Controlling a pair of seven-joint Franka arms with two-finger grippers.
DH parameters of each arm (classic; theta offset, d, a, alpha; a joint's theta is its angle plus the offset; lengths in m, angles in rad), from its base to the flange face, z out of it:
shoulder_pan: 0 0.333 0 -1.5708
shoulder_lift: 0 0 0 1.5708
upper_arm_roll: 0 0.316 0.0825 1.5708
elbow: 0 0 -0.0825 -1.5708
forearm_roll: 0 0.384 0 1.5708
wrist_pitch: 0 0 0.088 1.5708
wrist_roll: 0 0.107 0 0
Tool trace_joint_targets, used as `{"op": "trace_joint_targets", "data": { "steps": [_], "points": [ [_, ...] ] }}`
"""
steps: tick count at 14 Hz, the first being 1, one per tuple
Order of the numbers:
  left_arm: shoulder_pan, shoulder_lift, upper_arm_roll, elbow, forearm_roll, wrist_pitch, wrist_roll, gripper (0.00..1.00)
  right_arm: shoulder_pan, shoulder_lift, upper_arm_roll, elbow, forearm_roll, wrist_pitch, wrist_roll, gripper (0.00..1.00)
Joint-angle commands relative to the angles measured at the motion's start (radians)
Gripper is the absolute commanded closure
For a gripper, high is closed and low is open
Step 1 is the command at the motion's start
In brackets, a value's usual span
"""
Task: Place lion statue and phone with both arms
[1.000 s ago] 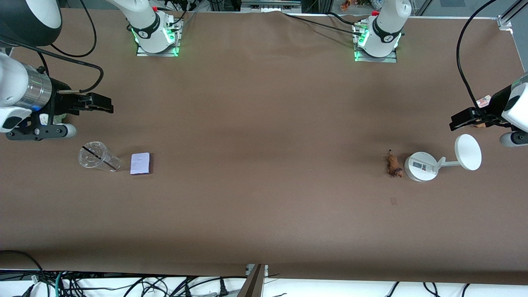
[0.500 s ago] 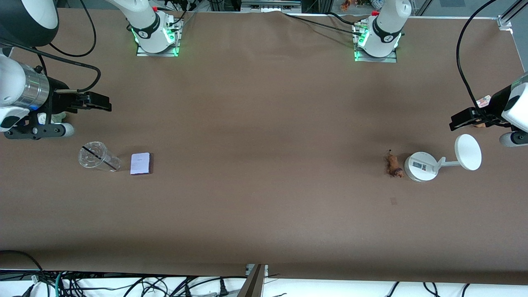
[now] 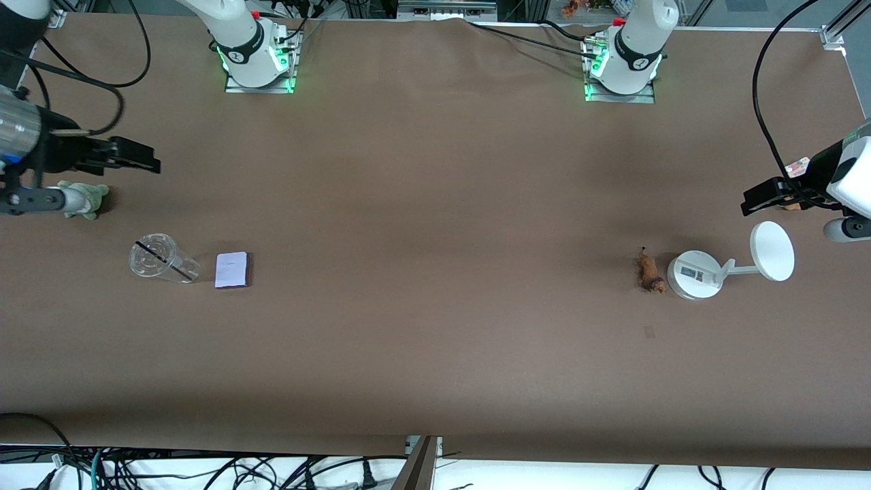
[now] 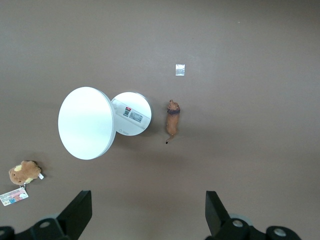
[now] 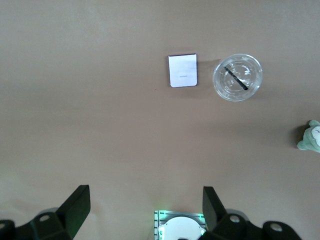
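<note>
The lion statue is a tiny orange-brown figurine lying on the table toward the left arm's end, beside a white round stand; it also shows in the left wrist view. The phone is a flat pale lavender rectangle toward the right arm's end, beside a clear cup; it also shows in the right wrist view. My left gripper is open and empty, high over the table's edge at its end. My right gripper is open and empty, high over its end.
A clear plastic cup with a straw lies beside the phone. A grey-green plush sits under the right arm. A white stand with a round disc sits beside the lion. A brown plush with a tag lies under the left gripper.
My right gripper has drawn back toward the right arm's end of the table and uncovered the grey-green plush. The left arm, lion and phone have not moved.
</note>
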Motion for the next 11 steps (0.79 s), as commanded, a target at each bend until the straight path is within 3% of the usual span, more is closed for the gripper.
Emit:
{"op": "trace_joint_targets", "data": {
  "steps": [1,7,11],
  "points": [
    [-0.002,0.006,0.004,0.018,-0.017,-0.018,0.018,0.0,-0.102,-0.048,0.085,-0.053,-0.006,-0.003,-0.004,0.0],
    [-0.002,0.006,0.004,0.018,-0.017,-0.018,0.018,0.0,-0.141,-0.209,0.096,-0.237,-0.044,0.045,-0.006,0.0],
    [-0.001,0.006,0.004,0.018,-0.017,-0.018,0.02,0.0,-0.205,-0.28,0.215,-0.298,-0.141,0.062,-0.007,0.0]
  ]
}}
